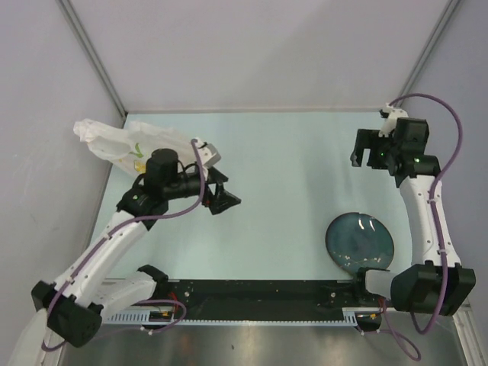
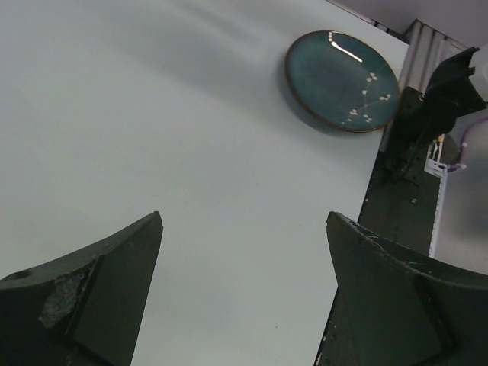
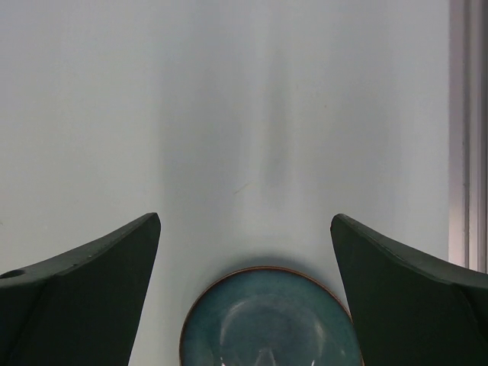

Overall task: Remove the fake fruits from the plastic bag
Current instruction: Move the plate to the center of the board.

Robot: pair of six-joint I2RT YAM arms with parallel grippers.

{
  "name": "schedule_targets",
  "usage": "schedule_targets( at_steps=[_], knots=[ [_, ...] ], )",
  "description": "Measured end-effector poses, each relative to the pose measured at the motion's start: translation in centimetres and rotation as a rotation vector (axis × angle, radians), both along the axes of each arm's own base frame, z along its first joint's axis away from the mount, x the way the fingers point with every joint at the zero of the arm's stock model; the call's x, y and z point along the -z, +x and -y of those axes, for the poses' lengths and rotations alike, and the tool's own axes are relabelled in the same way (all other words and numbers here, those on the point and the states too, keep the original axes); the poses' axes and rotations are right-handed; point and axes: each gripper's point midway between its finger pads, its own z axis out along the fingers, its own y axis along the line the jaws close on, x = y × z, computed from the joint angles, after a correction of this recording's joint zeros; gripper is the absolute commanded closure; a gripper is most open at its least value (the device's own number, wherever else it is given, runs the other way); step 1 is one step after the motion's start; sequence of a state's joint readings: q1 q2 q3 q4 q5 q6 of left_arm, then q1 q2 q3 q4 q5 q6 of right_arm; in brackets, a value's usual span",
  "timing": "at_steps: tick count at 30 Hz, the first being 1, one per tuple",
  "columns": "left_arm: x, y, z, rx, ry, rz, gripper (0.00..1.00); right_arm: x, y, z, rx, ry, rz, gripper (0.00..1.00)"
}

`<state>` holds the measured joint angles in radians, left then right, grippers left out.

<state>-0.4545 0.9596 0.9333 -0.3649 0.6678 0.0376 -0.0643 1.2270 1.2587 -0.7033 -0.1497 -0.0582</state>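
With the plastic bag (image 1: 114, 137) slumped at ten o'clock on the bench (image 1: 290, 168), its fake fruits unseen, and the left jaws and right jaws gaping empty, pinching thin film alone may just drag the bag.

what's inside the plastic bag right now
Only the crinkly white plastic bag itself shows, with small green and yellow marks on it. Its film and the left arm over its near side hide the inside, so no fruit can be made out.
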Motion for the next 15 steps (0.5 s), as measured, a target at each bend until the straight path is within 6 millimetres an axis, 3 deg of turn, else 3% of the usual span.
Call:
schedule_targets(
  at_steps=[3, 7, 11, 15],
  knots=[
    [0.4, -0.3, 2.9, 0.084, 0.006, -0.014, 0.05, -0.8, -1.3, 1.5, 0.073, 0.044, 0.001, 0.0],
    [1.7, 0.0, 5.8, 0.13, 0.023, -0.045, 0.03, -2.7, -3.3, 1.3, 0.087, 0.08, 0.048, 0.0],
    [2.5, 1.8, 6.5, 0.078, 0.046, -0.074, 0.03, -5.2, -4.8, 1.2, 0.087, 0.1, 0.131, 0.0],
    [2.1, 3.2, 7.3, 0.02, 0.017, -0.114, 0.02, -5.5, -5.7, 3.0, 0.153, 0.101, 0.14, 0.0]
  ],
)
